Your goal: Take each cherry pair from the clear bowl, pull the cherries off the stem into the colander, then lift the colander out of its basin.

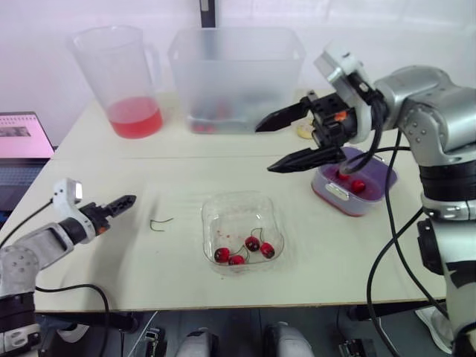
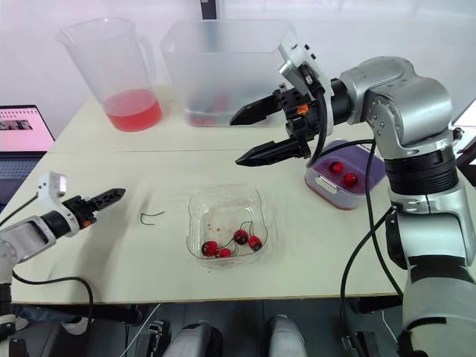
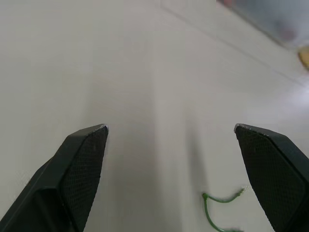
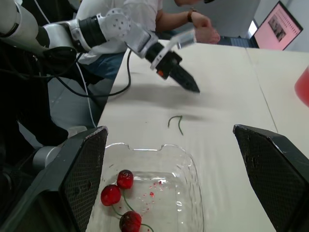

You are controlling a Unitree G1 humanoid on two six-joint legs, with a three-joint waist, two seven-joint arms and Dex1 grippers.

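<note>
The clear bowl (image 1: 239, 216) sits mid-table with four stemmed cherries (image 1: 245, 249) in it. Right of it, the purple colander (image 1: 375, 177) rests in its basin and holds two red cherries (image 2: 342, 173). My right gripper (image 1: 262, 149) hovers open above the table between bowl and colander, nothing between its fingers. The bowl (image 4: 190, 169) lies below it in the right wrist view. A bare green stem (image 1: 160, 222) lies on the table left of the bowl. My left gripper (image 1: 126, 202) is open and empty, low over the table just left of that stem (image 3: 217, 208).
A pitcher of red liquid (image 1: 123, 78) and a large clear tub (image 1: 234, 74) stand at the back. A laptop (image 1: 22, 137) sits off the table's left side. A person (image 4: 145, 14) sits beyond the table's left end.
</note>
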